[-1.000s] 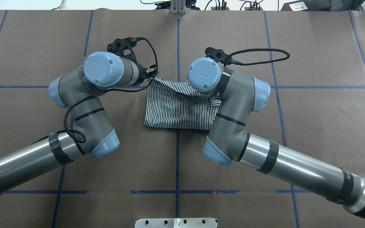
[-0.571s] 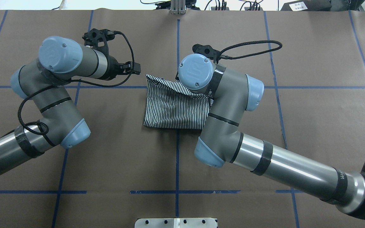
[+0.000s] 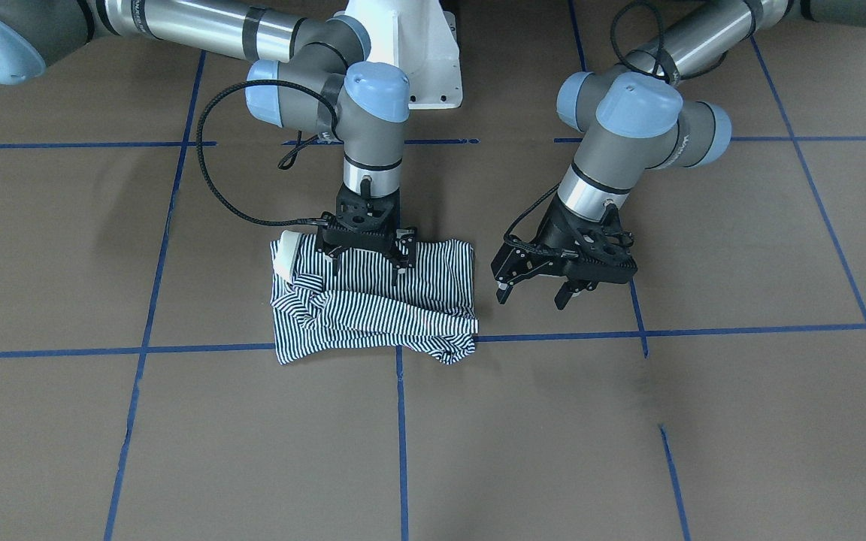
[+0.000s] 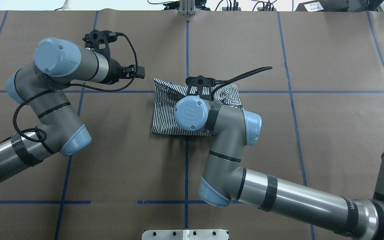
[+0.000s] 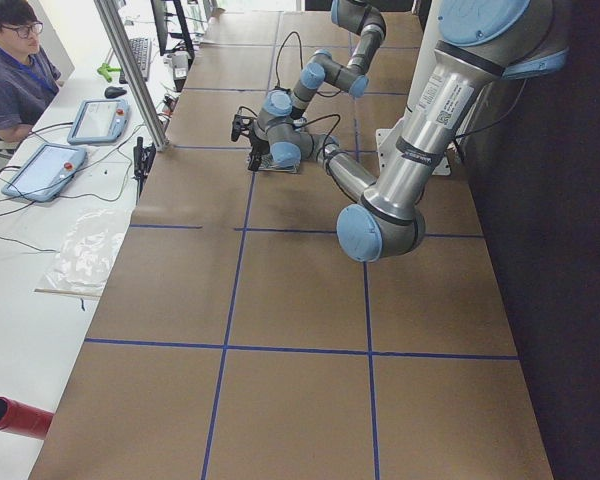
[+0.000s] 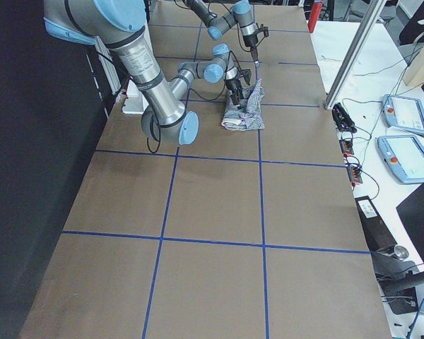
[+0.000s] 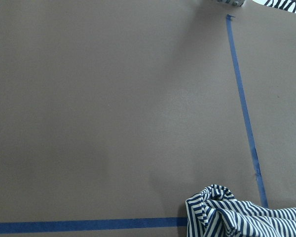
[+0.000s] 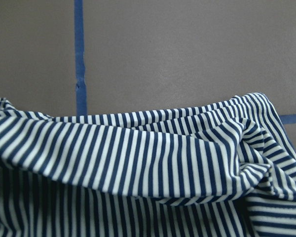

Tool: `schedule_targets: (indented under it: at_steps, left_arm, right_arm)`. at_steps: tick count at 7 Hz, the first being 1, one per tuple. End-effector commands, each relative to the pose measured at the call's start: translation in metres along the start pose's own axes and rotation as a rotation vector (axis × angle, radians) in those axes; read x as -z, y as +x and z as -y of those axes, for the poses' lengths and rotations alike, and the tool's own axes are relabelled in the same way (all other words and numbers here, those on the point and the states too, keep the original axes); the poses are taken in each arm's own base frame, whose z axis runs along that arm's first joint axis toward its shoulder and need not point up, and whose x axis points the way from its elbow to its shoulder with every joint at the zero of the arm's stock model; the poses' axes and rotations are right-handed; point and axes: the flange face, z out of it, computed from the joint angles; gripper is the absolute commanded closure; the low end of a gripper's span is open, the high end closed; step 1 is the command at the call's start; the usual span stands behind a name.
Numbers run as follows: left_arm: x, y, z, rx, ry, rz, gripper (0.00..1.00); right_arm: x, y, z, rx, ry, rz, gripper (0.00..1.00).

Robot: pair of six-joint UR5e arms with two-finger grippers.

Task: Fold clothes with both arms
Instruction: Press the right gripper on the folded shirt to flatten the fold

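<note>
We see a wide table covered in matt brown paper (image 4: 328, 50), ruled into big squares by strips of blue tape (image 4: 187, 43). Along its far side runs a white workbench (image 5: 20, 260) carrying 2 grey-framed tablet controllers (image 5: 98, 120), with a square aluminium post (image 5: 132, 70) at the table's edge. A black wall (image 5: 570, 300) closes the near side. The light is bright and even.
</note>
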Motion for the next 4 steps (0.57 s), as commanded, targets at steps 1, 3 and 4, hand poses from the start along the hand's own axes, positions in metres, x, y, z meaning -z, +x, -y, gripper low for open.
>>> schedule_targets:
  at_steps: [1, 3, 4]
  left_arm:
    - [0.001, 0.001, 0.0, 0.0, 0.001, -0.003, 0.0]
    - [0.002, 0.002, 0.0, -0.001, 0.0, -0.005, 0.0]
    - [0.002, 0.002, -0.001, -0.002, -0.001, -0.007, 0.0]
  right_arm:
    - [-0.024, 0.013, 0.017, 0.056, 0.01, -0.073, 0.0]
    - [-0.055, 0.039, 0.061, 0.091, 0.023, -0.15, 0.0]
    - [-0.06, 0.051, 0.101, 0.123, 0.028, -0.18, 0.0]
